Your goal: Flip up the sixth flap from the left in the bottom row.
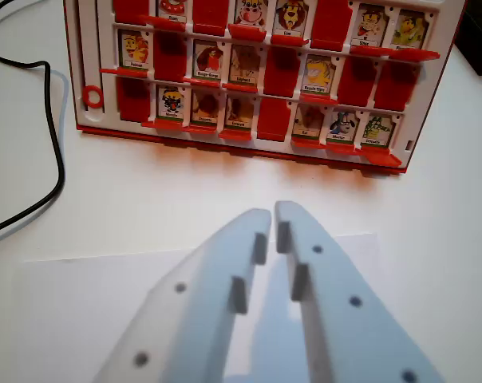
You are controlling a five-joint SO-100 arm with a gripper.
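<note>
Near the bottom edge of the wrist view, the claw [273,214] hangs over the white table [440,231] with its two pale fingers drawn almost together. Only a thin slit shows between them, and they grip nothing. It sits well short of the game board [89,72], which lies across the far side.

The board holds three visible rows of slots. Counting from the left along the near row, the first slot [133,97] and the fifth slot [273,118] show plain red. The rest show picture cards, including the sixth flap [309,121], just right of the claw's centre line. That flap seems to show its picture already, so the count deserves a second check before moving. The middle row has four red blanks, and the far row, partly cut off, has three.

To do this well, I would keep the fingers closed to make one narrow tip. Move forward and slightly right, come in low at the flap's near edge, and lift gently. Stay clear of the seventh card [342,126], since the slots sit tight together. A black cable [56,152] curls at far left, out of the way.
</note>
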